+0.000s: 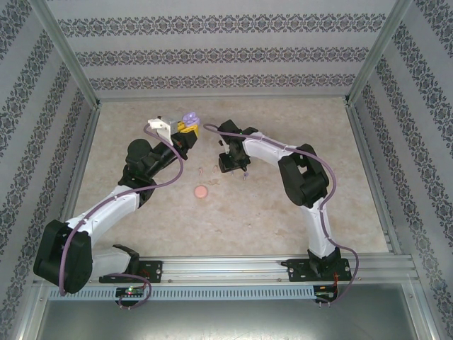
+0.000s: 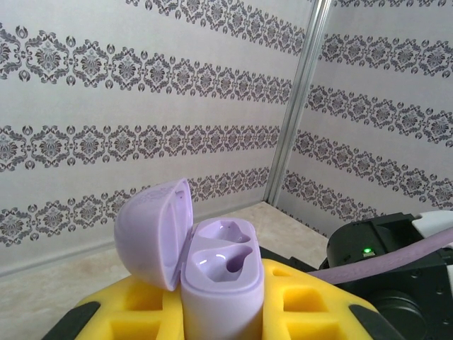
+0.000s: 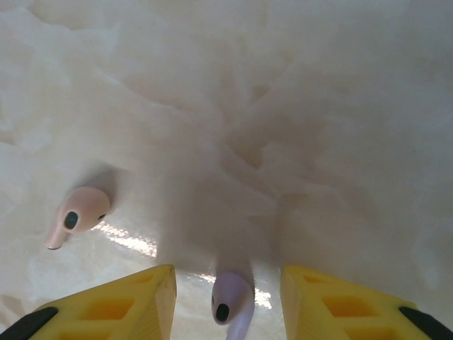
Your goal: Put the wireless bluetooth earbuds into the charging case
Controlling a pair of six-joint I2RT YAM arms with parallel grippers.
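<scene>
I see a pale marbled bench [image 1: 297,212] boxed in by walls [image 1: 212,57] papered in damask stripes. Toward the far edge, my left end effector [image 1: 185,129] is clenched on the purple case [image 2: 219,276], lid open. My right end effector [image 3: 226,283] stands released, fingers either side of a purple earbud [image 3: 232,297] lying mid-bench, with a pink earbud [image 3: 78,212] near it.

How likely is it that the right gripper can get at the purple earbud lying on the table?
Probably yes. The purple earbud lies on the table between the right gripper's open fingers, with nothing covering it; the pink earbud lies apart to one side.
</scene>
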